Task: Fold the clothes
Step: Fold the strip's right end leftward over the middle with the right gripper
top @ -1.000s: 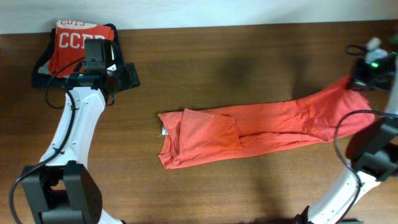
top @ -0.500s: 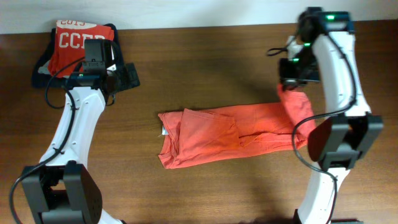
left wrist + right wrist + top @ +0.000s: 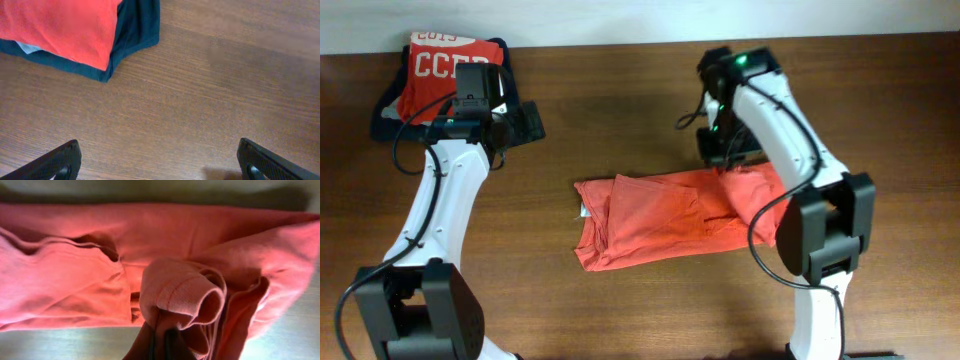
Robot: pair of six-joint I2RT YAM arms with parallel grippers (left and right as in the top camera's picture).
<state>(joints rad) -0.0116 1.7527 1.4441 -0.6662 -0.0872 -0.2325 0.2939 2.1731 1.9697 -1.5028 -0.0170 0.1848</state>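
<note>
Orange-red T-shirt (image 3: 660, 220) lies mid-desk as long bunched band, running left-right. Right end effector (image 3: 161, 339) clenched on shirt's right-end fabric, hem roll bulging above jaws, that end doubled over band. Left end effector (image 3: 160, 162) released, jaws spread wide, nothing held, above bare desk (image 3: 620, 90) near far-left corner. Beside it: folded red shirt (image 3: 445, 65) on navy garment (image 3: 137, 30).

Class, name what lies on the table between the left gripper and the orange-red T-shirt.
Nothing: the overhead view shows only bare wooden table between the left gripper and the T-shirt.
</note>
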